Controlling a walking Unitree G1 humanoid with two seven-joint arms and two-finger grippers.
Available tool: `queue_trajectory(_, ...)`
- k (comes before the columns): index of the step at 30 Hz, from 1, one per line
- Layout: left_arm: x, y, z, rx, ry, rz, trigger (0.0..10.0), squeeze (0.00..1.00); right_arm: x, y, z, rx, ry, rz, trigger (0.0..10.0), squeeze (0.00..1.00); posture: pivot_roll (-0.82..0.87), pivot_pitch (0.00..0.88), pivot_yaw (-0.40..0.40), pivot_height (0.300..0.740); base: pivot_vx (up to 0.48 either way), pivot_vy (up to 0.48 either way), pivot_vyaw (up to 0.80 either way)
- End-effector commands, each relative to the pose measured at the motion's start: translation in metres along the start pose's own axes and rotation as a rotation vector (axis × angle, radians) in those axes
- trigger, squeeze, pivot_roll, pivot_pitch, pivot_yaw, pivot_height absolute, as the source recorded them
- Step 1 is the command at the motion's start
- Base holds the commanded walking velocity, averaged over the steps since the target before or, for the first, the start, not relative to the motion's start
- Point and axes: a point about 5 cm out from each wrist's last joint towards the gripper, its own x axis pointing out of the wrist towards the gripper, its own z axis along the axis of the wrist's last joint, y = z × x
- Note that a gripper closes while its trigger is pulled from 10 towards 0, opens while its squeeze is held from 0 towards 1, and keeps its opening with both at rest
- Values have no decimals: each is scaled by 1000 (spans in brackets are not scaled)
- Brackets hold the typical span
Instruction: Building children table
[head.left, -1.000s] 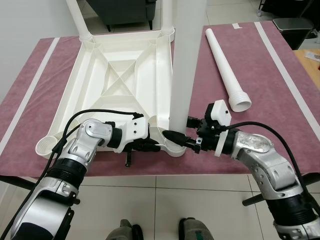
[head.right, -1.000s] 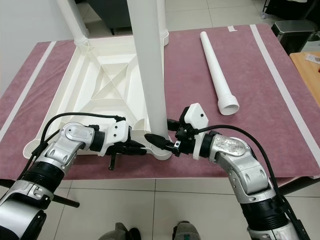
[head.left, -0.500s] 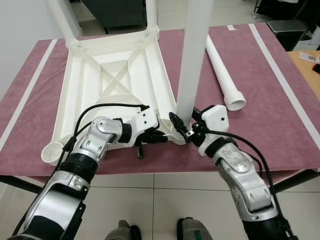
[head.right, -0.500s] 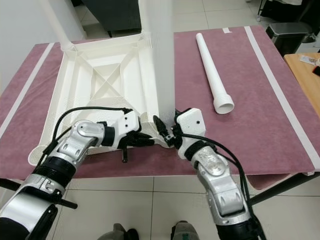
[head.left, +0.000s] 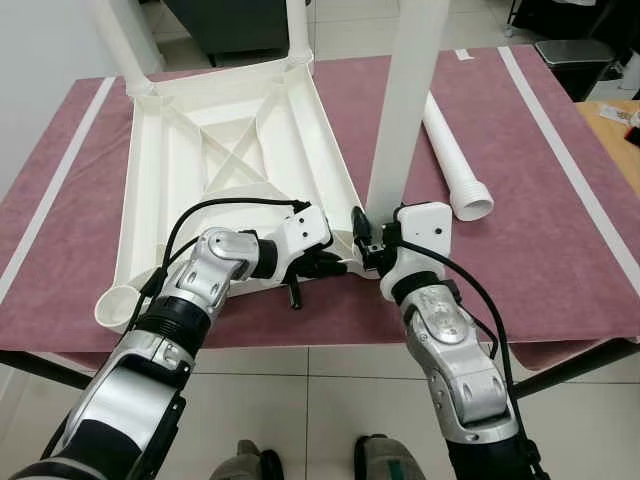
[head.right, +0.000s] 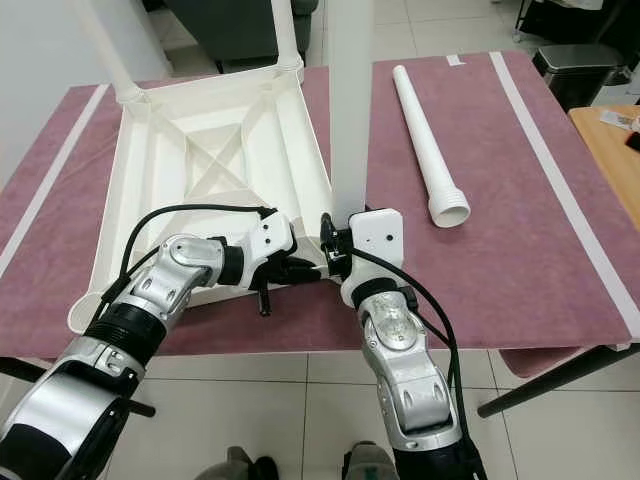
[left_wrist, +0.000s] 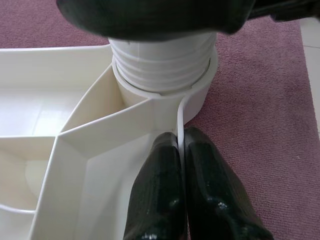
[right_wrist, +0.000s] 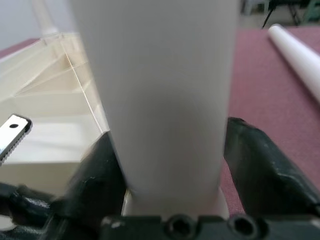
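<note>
A white plastic table top (head.left: 200, 170) lies upside down on the maroon cloth, with legs standing in both far corners. A third white leg (head.left: 405, 110) stands upright in the near right corner socket (left_wrist: 200, 95), its threaded end (left_wrist: 162, 65) partly above the socket. My right gripper (head.left: 365, 240) is shut on this leg just above the socket, fingers (right_wrist: 260, 160) on either side of it. My left gripper (left_wrist: 181, 150) is shut on the table top's rim wall right beside that socket. A loose leg (head.left: 450, 150) lies on the cloth to the right.
The near left corner socket (head.left: 118, 305) stands empty close to the table's front edge. A grey bin (head.left: 575, 60) and a wooden surface (head.left: 620, 120) are at the far right. A dark chair stands behind the table. Bare cloth stretches right of the loose leg.
My right arm has swung from the leg's right side round to its front, still gripping it. The table top has turned a little on the cloth. My left gripper keeps its hold on the rim.
</note>
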Motion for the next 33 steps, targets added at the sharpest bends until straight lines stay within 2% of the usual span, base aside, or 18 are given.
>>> queue_trajectory(1,-9,-1,5,-5,-97,-41,0,0,-2,-9,6,18,-30,31,10000,384,-136,153,132,740,0,0,0)
queue_trajectory(2,-11,-2,4,0,-90,-51,0,0,-2,-9,13,14,-61,83,10000,0,-136,153,133,740,0,0,0)
queue_trajectory(4,-17,-6,0,20,-65,-91,0,0,-3,-15,27,-34,-114,219,10000,0,-136,153,134,740,0,0,0)
queue_trajectory(5,-19,-8,-1,25,-57,-105,0,0,-3,-18,31,-50,-125,248,10000,0,-137,152,134,740,0,0,0)
queue_trajectory(8,-20,-9,-1,29,-52,-113,0,0,-4,-19,32,-62,-130,263,10000,0,-137,152,134,740,0,0,0)
queue_trajectory(10,-23,-11,-3,36,-42,-131,0,0,-4,-22,34,-73,-132,298,10000,0,-136,152,135,740,0,0,0)
queue_trajectory(11,-29,-15,-6,50,-21,-169,0,0,-5,-27,38,-93,-133,364,10000,0,-134,152,135,740,0,0,0)
queue_trajectory(14,-33,-18,-7,58,-8,-193,0,0,-6,-31,40,-100,-132,406,10000,0,-132,152,135,740,0,0,0)
queue_trajectory(16,-51,-30,-14,79,37,-303,0,0,-16,-22,39,-128,-69,682,10000,0,-123,150,135,740,0,0,0)
queue_trajectory(17,-56,-34,-15,83,50,-335,0,0,-19,-20,39,-133,-48,762,10000,0,-123,150,135,740,0,0,0)
queue_trajectory(21,-63,-38,-16,90,64,-372,0,0,-21,-14,38,-120,-36,839,10000,0,-117,151,133,740,0,0,0)
queue_trajectory(25,-70,-42,-15,96,75,-413,0,0,-19,0,39,-61,-47,929,10000,0,-111,151,132,740,0,0,0)
queue_trajectory(32,-65,-45,-14,95,67,-400,0,0,-20,12,40,-15,-69,998,10000,0,-113,148,131,740,0,0,0)
queue_trajectory(33,-63,-44,-13,93,60,-395,0,0,-20,12,38,-12,-67,995,667,0,-119,148,132,740,0,0,0)
